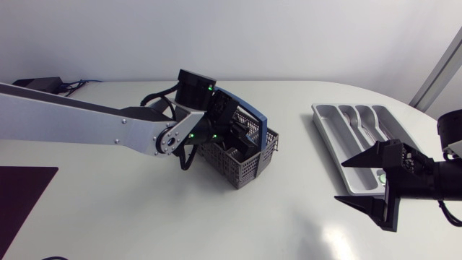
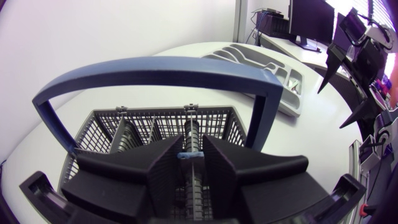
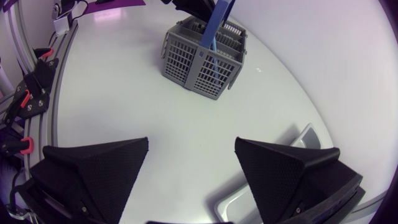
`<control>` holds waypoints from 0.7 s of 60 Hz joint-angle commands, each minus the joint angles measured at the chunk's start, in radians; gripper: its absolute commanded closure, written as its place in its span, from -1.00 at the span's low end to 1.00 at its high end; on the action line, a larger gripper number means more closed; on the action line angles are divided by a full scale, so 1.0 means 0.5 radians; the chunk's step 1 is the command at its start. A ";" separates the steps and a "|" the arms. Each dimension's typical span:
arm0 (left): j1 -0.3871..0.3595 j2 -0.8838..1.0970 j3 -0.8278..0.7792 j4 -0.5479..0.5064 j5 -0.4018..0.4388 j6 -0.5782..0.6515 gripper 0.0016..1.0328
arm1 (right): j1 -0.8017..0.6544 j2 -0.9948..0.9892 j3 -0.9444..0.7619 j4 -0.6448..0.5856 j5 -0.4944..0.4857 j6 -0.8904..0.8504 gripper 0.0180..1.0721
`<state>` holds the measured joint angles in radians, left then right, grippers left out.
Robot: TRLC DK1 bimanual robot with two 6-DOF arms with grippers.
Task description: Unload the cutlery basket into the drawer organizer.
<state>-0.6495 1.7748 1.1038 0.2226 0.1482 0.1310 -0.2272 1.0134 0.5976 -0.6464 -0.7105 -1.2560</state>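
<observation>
My left end effector (image 2: pixel 190 159), nearest the lens, sits at the top of the basket (image 2: pixel 149 113), closed to a narrow gap on a thin pale utensil (image 2: pixel 189 155), apparently gripped. My right end effector (image 1: pixel 339 181) hangs wide open, holding nothing, at one end of the organizer (image 1: pixel 339 144) on the bench (image 1: pixel 216 224). Progress looks partial: I make out some cutlery in the organizer, and this utensil is not yet lifted out.

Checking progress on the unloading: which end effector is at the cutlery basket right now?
The left end effector, at the top of the grey cutlery basket under its blue handle; the right end effector hangs open by the drawer organizer.
</observation>
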 commanded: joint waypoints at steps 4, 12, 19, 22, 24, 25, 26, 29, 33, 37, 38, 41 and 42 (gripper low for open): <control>-0.017 0.046 -0.051 0.049 -0.011 -0.057 0.62 | 0.037 -0.045 -0.072 0.010 0.004 0.058 -0.91; -0.020 0.061 -0.051 0.073 -0.020 -0.069 0.83 | 0.059 -0.072 -0.088 0.010 0.010 0.079 -0.91; -0.020 0.049 -0.072 0.086 -0.020 -0.081 0.93 | 0.077 -0.091 -0.091 0.013 0.016 0.091 -0.91; -0.011 0.040 -0.097 0.113 -0.020 -0.093 0.93 | 0.083 -0.097 -0.091 0.010 0.016 0.104 -0.91; -0.008 0.037 -0.100 0.116 -0.020 -0.093 0.93 | 0.086 -0.097 -0.091 0.013 0.019 0.104 -0.91; -0.002 0.028 -0.109 0.116 -0.020 -0.103 0.93 | 0.089 -0.097 -0.091 0.010 0.019 0.104 -0.91; 0.004 0.021 -0.115 0.119 -0.020 -0.109 0.93 | 0.092 -0.100 -0.091 0.010 0.022 0.104 -0.91; 0.010 0.009 -0.131 0.129 -0.020 -0.109 0.93 | 0.092 -0.103 -0.094 0.010 0.022 0.104 -0.91; 0.020 -0.034 -0.158 0.135 -0.020 -0.112 0.93 | 0.095 -0.103 -0.094 0.010 0.025 0.107 -0.91; 0.029 -0.080 -0.189 0.138 -0.020 -0.109 0.93 | 0.098 -0.106 -0.094 0.010 0.031 0.110 -0.91; 0.029 -0.080 -0.189 0.138 -0.020 -0.109 0.93 | 0.102 -0.109 -0.094 0.010 0.031 0.113 -0.91; 0.038 -0.129 -0.216 0.141 -0.020 -0.109 0.93 | 0.111 -0.119 -0.097 0.010 0.040 0.116 -0.91; 0.038 -0.144 -0.223 0.141 -0.020 -0.109 0.93 | 0.114 -0.122 -0.100 0.010 0.040 0.119 -0.91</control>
<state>-0.6456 1.7405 1.0420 0.3050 0.1516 0.0788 -0.1818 0.9649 0.5735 -0.6460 -0.6983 -1.2217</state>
